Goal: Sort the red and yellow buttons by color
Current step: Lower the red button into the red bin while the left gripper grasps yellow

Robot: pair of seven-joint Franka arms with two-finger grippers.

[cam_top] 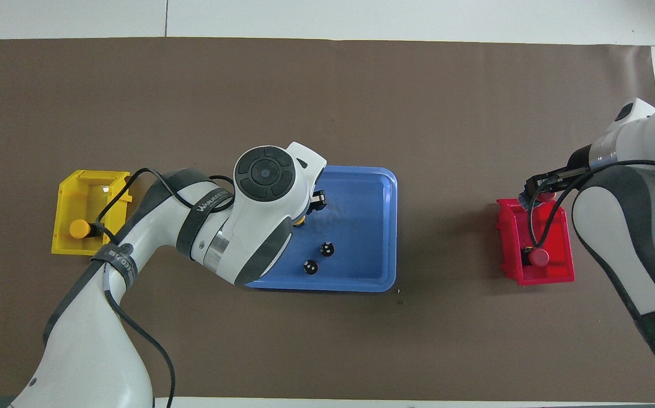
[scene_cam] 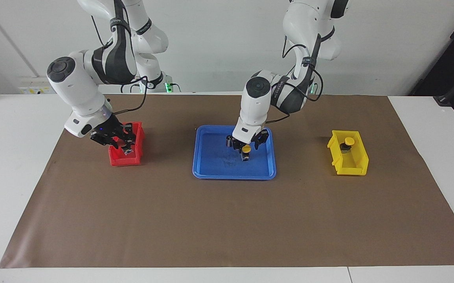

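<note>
In the blue tray point(scene_cam: 215, 169) a yellow button point(scene_cam: 245, 148) stands upright, and my left gripper point(scene_cam: 245, 150) is down around it. In the overhead view the left arm hides most of that button. My right gripper point(cam_top: 540, 191) is shut on a red button point(cam_top: 545, 196) and hangs over the end of the red bin point(cam_top: 554, 272) that is farther from the robots. A second red button point(cam_top: 540, 258) lies inside that bin. Another yellow button point(cam_top: 79, 228) lies in the yellow bin point(cam_top: 63, 198).
Two dark cylinders point(cam_top: 327, 248) point(cam_top: 310, 267) without coloured caps stand in the tray, nearer to the robots than the yellow button. Tray and bins sit on a brown mat point(scene_cam: 227, 220), the red bin toward the right arm's end and the yellow bin toward the left arm's.
</note>
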